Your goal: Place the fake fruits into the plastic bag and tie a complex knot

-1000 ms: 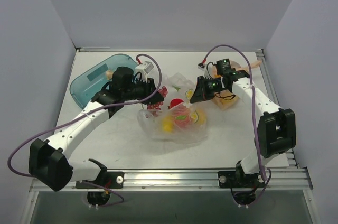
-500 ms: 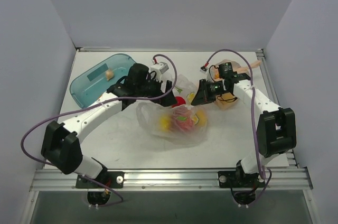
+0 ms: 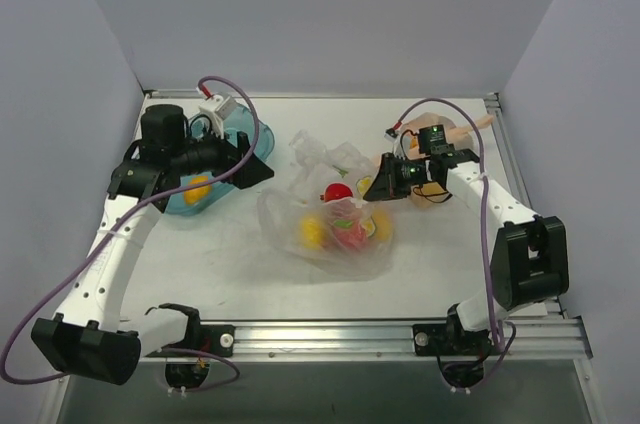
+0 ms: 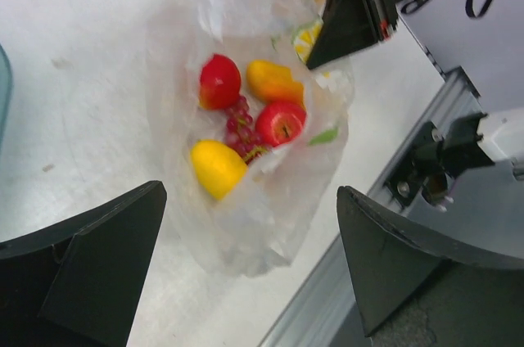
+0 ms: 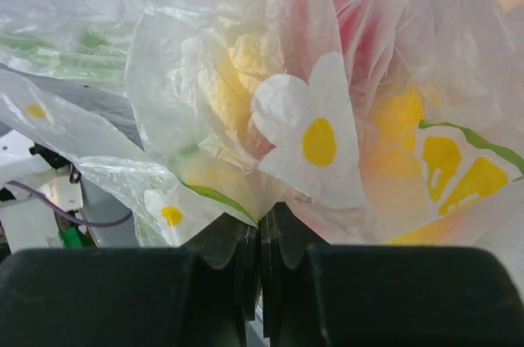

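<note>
L jaws: wide apart, empty, over teal tray; yellow fruit lies in the tray below.
R jaws: together, clamped on plastic bag film, right edge.
Fake fruits: mostly in bag, mid-bench.
Risk 1: thin film could slip R pinch, so mouth sags and next drop misses.
Risk 2: glossy fruit may squirt out of grab.

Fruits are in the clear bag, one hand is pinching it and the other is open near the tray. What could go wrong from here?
1. The right hand is shut on only a thin fold of the bag. The fold may slip out and let the mouth collapse.
2. The red fruit lies near the held edge, so a tug could spill it.
3. The yellow fruit in the tray looks round and could roll away from the open left hand.
</note>
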`<action>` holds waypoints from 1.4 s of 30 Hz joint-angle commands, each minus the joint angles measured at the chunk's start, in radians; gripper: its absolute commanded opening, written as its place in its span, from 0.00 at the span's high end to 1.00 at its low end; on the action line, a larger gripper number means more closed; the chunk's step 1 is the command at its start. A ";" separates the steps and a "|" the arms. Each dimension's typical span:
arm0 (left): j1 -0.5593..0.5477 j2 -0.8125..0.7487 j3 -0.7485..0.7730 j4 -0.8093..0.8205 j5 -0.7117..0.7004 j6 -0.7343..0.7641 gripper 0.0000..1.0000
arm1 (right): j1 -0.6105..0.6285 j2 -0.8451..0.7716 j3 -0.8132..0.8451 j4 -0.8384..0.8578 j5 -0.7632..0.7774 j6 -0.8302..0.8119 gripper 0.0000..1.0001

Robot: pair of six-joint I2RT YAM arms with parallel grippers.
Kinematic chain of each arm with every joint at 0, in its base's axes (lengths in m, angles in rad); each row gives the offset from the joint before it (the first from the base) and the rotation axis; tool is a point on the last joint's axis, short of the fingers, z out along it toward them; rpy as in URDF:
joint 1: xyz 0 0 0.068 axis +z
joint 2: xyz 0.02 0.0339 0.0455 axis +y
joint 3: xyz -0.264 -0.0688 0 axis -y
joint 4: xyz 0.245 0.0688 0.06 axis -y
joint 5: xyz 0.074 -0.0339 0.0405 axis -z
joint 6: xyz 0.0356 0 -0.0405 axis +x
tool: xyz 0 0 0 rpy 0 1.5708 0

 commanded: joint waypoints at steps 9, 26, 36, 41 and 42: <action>-0.025 -0.158 -0.179 -0.109 -0.131 -0.119 0.03 | 0.015 -0.130 -0.092 0.191 0.106 0.168 1.00; -0.151 0.035 -0.066 0.098 -0.231 -0.218 1.00 | 0.124 -0.168 -0.158 0.200 0.083 0.133 1.00; -0.165 0.036 0.142 0.112 0.204 0.162 1.00 | 0.201 -0.358 -0.120 -0.069 0.080 -0.163 0.27; -0.160 -0.045 0.047 0.086 0.338 0.273 1.00 | 0.016 -0.444 -0.037 -0.149 0.083 -0.300 0.08; -0.159 -0.051 0.037 0.084 0.343 0.285 1.00 | -0.005 -0.443 -0.016 -0.160 0.089 -0.326 0.07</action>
